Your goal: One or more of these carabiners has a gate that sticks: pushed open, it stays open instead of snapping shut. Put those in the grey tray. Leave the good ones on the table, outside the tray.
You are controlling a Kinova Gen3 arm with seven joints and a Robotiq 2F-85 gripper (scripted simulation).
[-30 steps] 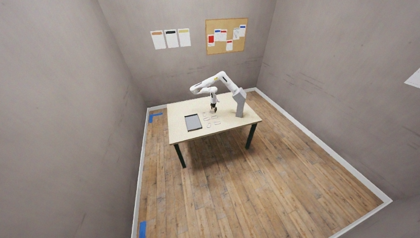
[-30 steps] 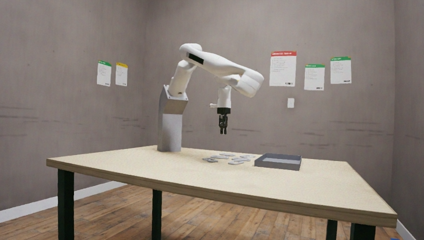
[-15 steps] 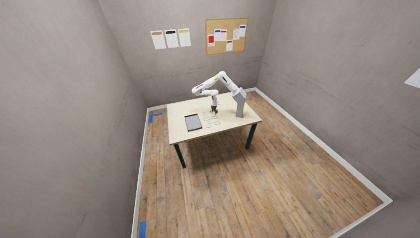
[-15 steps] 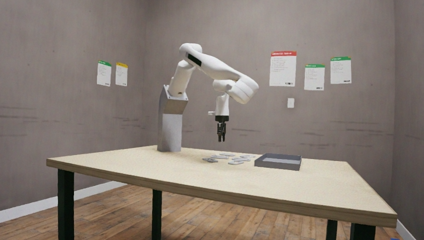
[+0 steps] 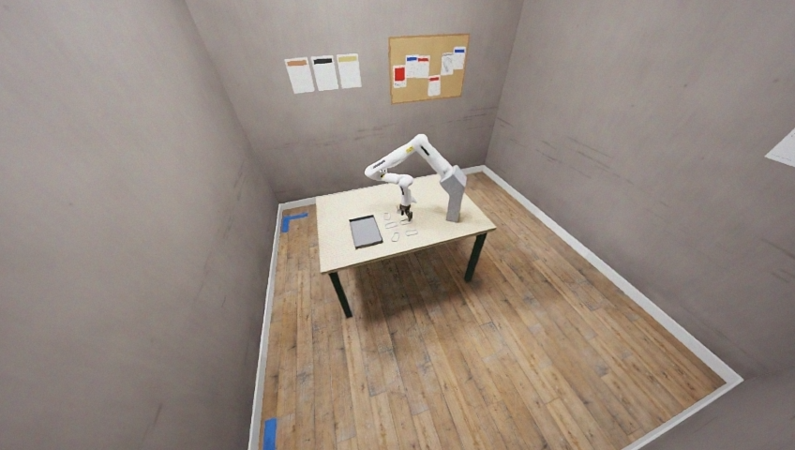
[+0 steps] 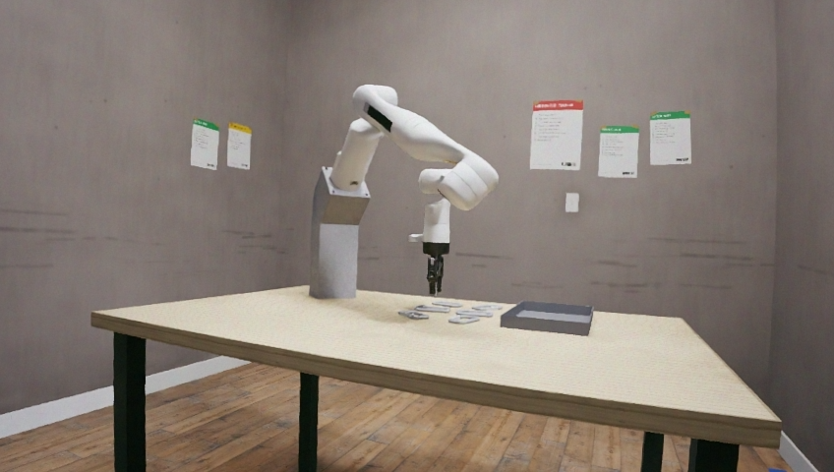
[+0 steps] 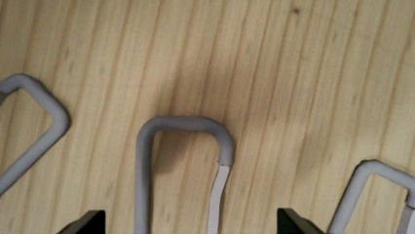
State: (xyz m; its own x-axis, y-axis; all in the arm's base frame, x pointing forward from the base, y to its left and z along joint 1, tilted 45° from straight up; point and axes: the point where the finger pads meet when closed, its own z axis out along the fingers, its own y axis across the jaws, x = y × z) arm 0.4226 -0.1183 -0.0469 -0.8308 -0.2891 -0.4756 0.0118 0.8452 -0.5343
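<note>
open end effector [image 7: 190, 225] above carabiner [image 7: 181, 127]

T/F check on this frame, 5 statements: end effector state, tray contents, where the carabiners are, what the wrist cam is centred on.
1. The end effector is open and holds nothing. True.
2. The grey tray already holds a carabiner. False: no carabiner shows in it; all lie on the table outside it.
3. In the wrist view, a carabiner lies between the two fingertips, its paler gate on the right side. True.
4. The end effector is hovering over the tray. False: it hangs low over the group of carabiners, beside the tray.
5. The arm's pedestal stands on the floor. False: it stands on the table top.
</note>
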